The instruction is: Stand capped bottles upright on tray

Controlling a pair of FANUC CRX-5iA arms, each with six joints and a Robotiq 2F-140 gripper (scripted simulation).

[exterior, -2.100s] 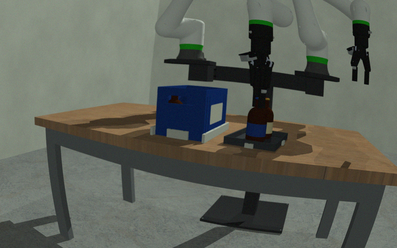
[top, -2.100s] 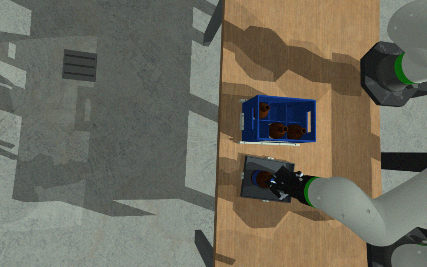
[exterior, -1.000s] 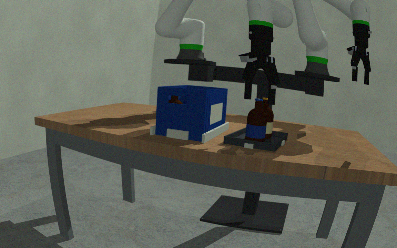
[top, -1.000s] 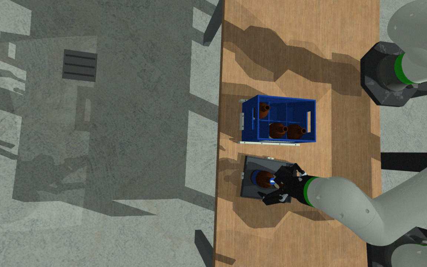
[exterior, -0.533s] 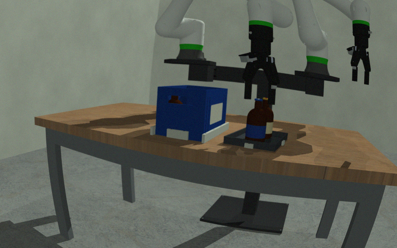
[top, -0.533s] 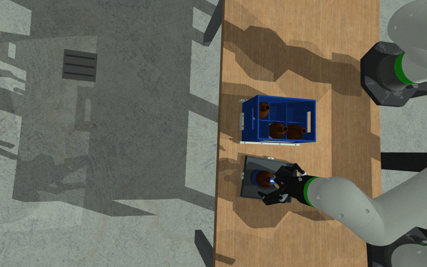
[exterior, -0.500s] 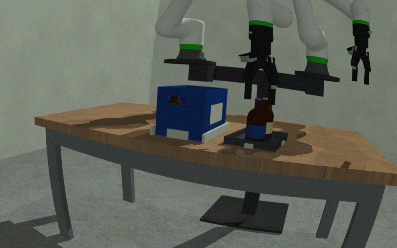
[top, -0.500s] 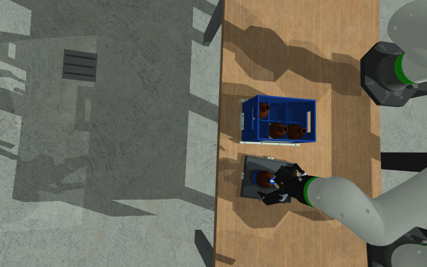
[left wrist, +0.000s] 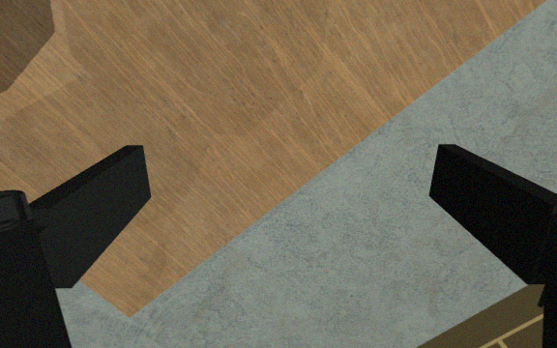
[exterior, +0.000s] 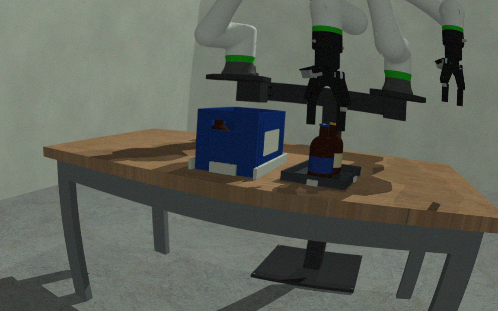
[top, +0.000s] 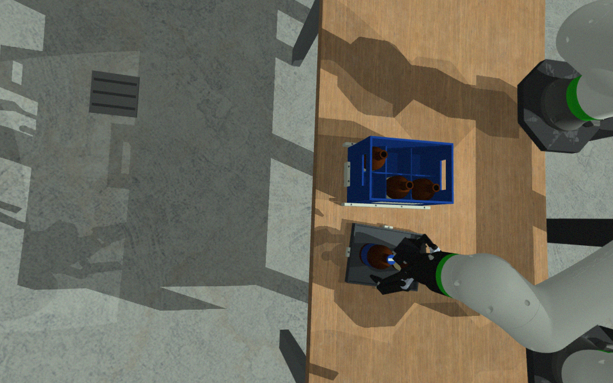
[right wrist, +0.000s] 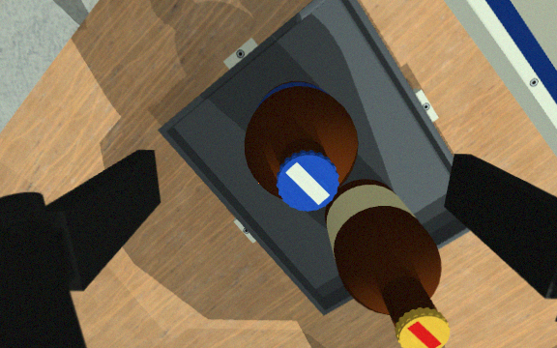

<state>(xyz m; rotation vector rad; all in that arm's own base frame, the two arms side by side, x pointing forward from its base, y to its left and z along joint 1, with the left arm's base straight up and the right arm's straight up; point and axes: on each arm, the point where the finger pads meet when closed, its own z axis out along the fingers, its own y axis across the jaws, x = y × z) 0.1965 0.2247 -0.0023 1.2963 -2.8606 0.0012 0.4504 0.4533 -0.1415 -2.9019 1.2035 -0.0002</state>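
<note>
Overhead, the right pincer (top: 387,271) (exterior: 325,124) (right wrist: 303,179) hung released above the tray (top: 352,257) (exterior: 295,178) (right wrist: 201,169), where two capped bottles (top: 376,256) (exterior: 321,156) (right wrist: 303,130) stood upright; the left pincer (exterior: 452,101) (left wrist: 291,171) was open too, holding nothing.

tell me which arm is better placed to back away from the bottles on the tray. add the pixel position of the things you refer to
The right. Its open gripper (top: 398,257) (exterior: 325,127) (right wrist: 303,179) is just above the blue-capped bottle (top: 378,257) (exterior: 320,154) (right wrist: 303,121); the left gripper (exterior: 452,103) (left wrist: 291,171) hangs well off to the side of the tray (top: 370,226) (exterior: 293,178) (right wrist: 203,175).
</note>
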